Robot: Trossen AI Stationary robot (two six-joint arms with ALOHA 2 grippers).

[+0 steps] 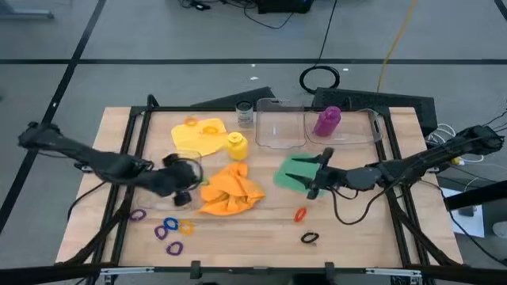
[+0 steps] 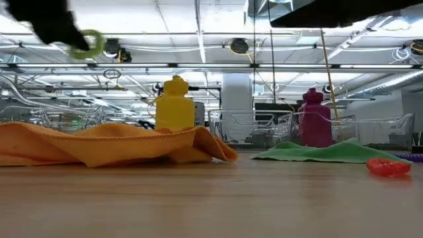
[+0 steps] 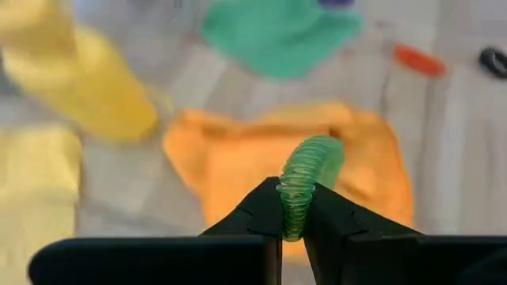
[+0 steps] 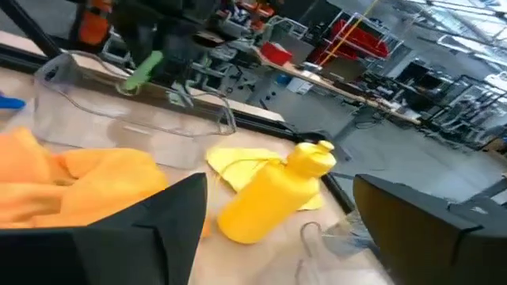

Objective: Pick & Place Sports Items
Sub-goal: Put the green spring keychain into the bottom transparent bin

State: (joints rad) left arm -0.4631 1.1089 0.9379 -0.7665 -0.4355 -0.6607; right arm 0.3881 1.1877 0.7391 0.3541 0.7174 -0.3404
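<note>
So the left claw (image 3: 299,212) is clamped shut on a small green ribbed elastic ring (image 3: 307,178), pinched edge-on between the two dark fingertips and held up off the wooden worktop (image 1: 261,237), above the near-left edge of the crumpled orange soft cloth (image 1: 230,190). In the low view the ring (image 2: 90,43) hangs high in the air, well clear of everything. Looks to me like the carry step of a pick-and-place: ring is picked, not yet put anywhere. I'd guess the next move is to swing it over to one of the clear plastic boxes (image 1: 281,125) at the back and drop it in, which means lifting over the orange cloth and the small yellow bottle (image 1: 236,144) standing right behind it.

The right claw (image 4: 277,226) is spread wide, holding nothing, hovering at the green soft cloth (image 1: 295,172) lying flat just right of the orange one. Can't tell if it's about to grab.

Other stuff around: a yellow soft cloth (image 1: 198,136) with an orange ring (image 1: 191,122) on it at back left, a small clear glass jar (image 1: 245,114), a small purple bottle (image 1: 327,121) standing in the right-hand clear box, some purple, blue and orange rings (image 1: 168,230) loose at front left, plus an orange-red ring (image 1: 300,214) and a black ring (image 1: 309,237) at front right. The yellow bottle isn't in that path.
</note>
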